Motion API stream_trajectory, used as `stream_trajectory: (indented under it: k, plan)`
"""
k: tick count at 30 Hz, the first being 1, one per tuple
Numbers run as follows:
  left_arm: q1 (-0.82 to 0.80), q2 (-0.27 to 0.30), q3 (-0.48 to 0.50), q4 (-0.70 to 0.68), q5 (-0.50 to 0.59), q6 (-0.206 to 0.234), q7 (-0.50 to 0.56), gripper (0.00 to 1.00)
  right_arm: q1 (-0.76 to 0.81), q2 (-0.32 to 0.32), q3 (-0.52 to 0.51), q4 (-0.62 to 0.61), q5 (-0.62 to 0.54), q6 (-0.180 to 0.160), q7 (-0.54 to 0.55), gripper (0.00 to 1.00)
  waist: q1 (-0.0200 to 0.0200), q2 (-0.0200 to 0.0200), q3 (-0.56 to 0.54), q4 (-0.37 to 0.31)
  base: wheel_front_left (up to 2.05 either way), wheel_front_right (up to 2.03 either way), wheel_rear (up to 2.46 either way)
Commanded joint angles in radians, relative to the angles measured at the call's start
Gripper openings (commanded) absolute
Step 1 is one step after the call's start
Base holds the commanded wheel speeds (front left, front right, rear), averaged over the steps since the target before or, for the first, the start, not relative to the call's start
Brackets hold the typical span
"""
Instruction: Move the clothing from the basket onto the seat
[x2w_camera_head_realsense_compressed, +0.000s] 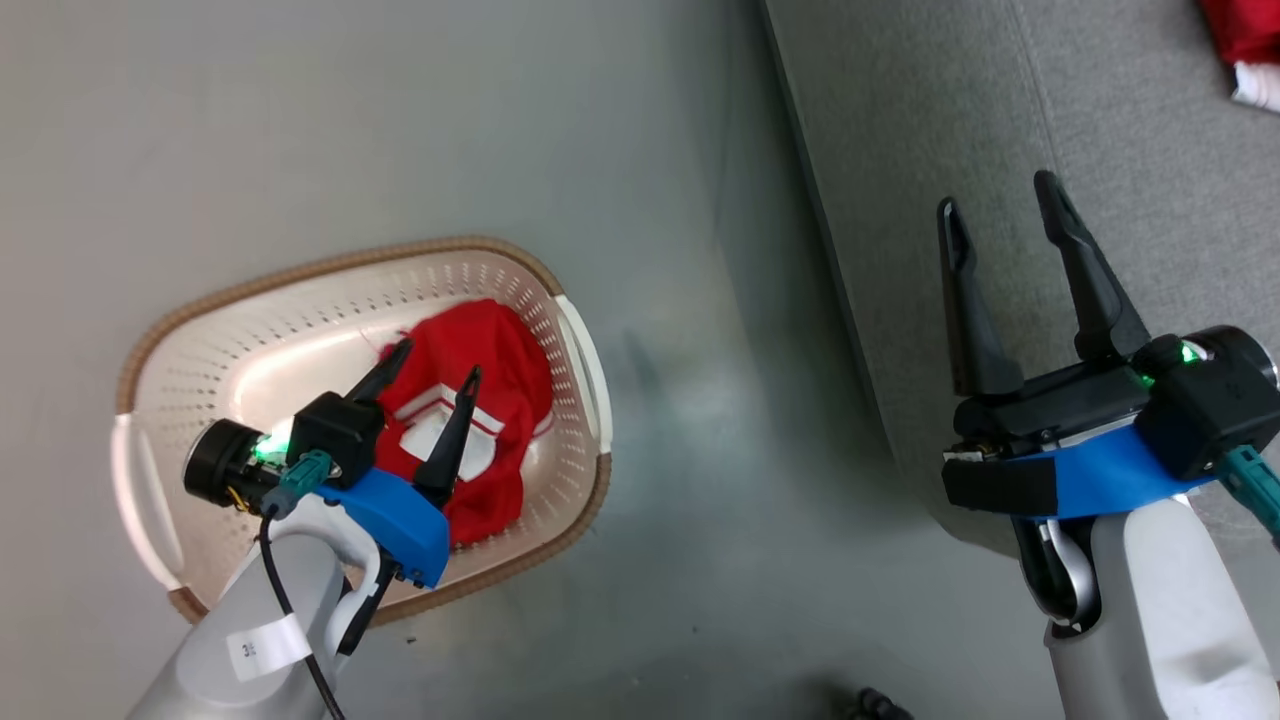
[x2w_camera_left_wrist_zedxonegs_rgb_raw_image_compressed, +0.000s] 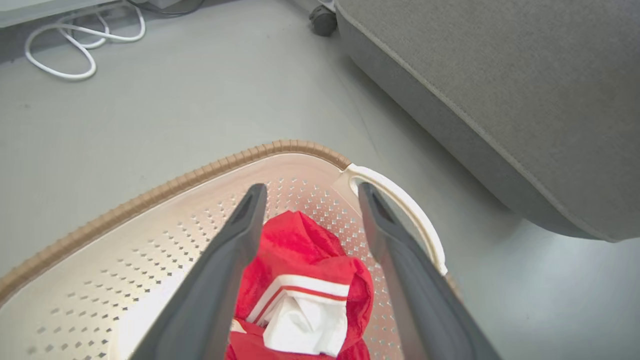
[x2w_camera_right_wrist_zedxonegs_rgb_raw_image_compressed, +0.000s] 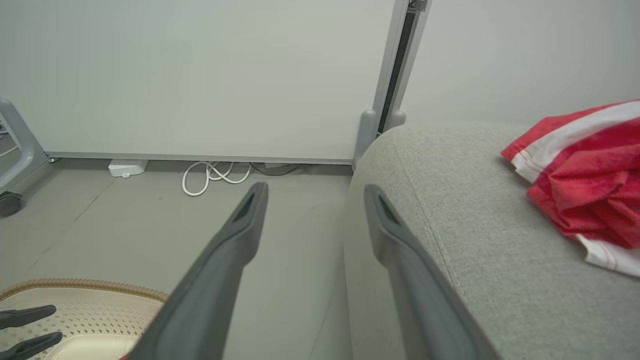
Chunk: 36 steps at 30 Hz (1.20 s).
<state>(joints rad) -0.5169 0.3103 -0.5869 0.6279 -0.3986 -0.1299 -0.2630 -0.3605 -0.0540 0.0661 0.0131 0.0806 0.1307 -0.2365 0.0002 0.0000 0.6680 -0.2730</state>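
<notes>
Head view: grey floor (x2w_camera_head_realsense_compressed: 690, 470) between basket (x2w_camera_head_realsense_compressed: 250, 345) and seat (x2w_camera_head_realsense_compressed: 1000, 110)

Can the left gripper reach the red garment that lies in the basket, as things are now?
Probably yes. The left gripper is open and hangs over the basket, with its fingers to either side of the red garment. Nothing covers the fabric, and the basket has no lid.
</notes>
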Motion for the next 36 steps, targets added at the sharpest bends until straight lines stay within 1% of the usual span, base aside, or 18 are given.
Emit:
stream_trajectory:
  k: [1, 6, 10, 17, 21, 26, 29, 33, 34, 36]
  plan:
    - [-0.034, 0.013, -0.024, 0.013, -0.007, -0.001, -0.003, 1.00, -0.021, 0.005, 0.001, -0.009, 0.003, 0.000, -0.007, 1.00, -0.0002, 0.0000, 0.076, -0.040, 0.00, 0.00, 0.00]
    - [-0.087, 0.052, -0.123, 0.061, -0.037, -0.001, -0.003, 1.00, -0.034, 0.005, 0.005, -0.014, 0.030, 0.000, -0.019, 1.00, -0.0002, 0.0000, 0.142, -0.058, 0.00, 0.00, 0.00]
    - [-0.122, 0.077, -0.160, 0.080, -0.058, -0.001, -0.003, 1.00, -0.042, 0.005, 0.009, -0.022, 0.048, 0.000, -0.023, 1.00, -0.0002, 0.0000, 0.189, -0.066, 0.00, 0.00, 0.00]
    - [-0.161, 0.103, -0.226, 0.094, -0.079, -0.001, -0.003, 1.00, -0.059, 0.005, 0.014, -0.013, 0.068, 0.000, -0.029, 1.00, -0.0002, 0.0000, 0.241, -0.076, 0.00, 0.00, 0.00]
    - [-0.186, 0.120, -0.267, 0.117, -0.057, -0.001, -0.003, 1.00, -0.071, 0.005, 0.023, -0.022, 0.086, 0.000, -0.030, 1.00, -0.0002, 0.0000, 0.258, -0.079, 0.00, 0.00, 0.00]
    - [-0.229, 0.121, -0.297, 0.170, -0.014, -0.001, -0.003, 1.00, -0.073, 0.005, 0.030, -0.035, 0.094, 0.000, -0.030, 1.00, -0.0002, 0.0000, 0.281, -0.087, 0.00, 0.00, 0.00]
    - [-0.251, 0.117, -0.308, 0.211, 0.019, 0.009, -0.003, 1.00, -0.073, 0.005, 0.032, -0.039, 0.101, 0.000, -0.030, 1.00, -0.0002, 0.0000, 0.291, -0.092, 0.00, 0.00, 0.00]
    - [-0.287, 0.109, -0.325, 0.279, 0.059, 0.041, -0.003, 1.00, -0.075, 0.005, 0.039, -0.042, 0.110, 0.000, -0.030, 1.00, -0.0002, 0.0000, 0.300, -0.101, 0.00, 0.00, 0.00]
    - [-0.287, 0.109, -0.325, 0.279, 0.059, 0.041, -0.003, 1.00, -0.075, 0.005, 0.039, -0.042, 0.110, 0.000, -0.030, 1.00, -0.0002, 0.0000, 0.300, -0.101, 0.00, 0.00, 0.00]
    - [-0.305, 0.103, -0.336, 0.321, 0.079, 0.067, 0.003, 1.00, -0.076, 0.005, 0.043, -0.042, 0.115, 0.000, -0.030, 1.00, -0.0002, 0.0000, 0.303, -0.104, 0.00, 0.00, 0.00]
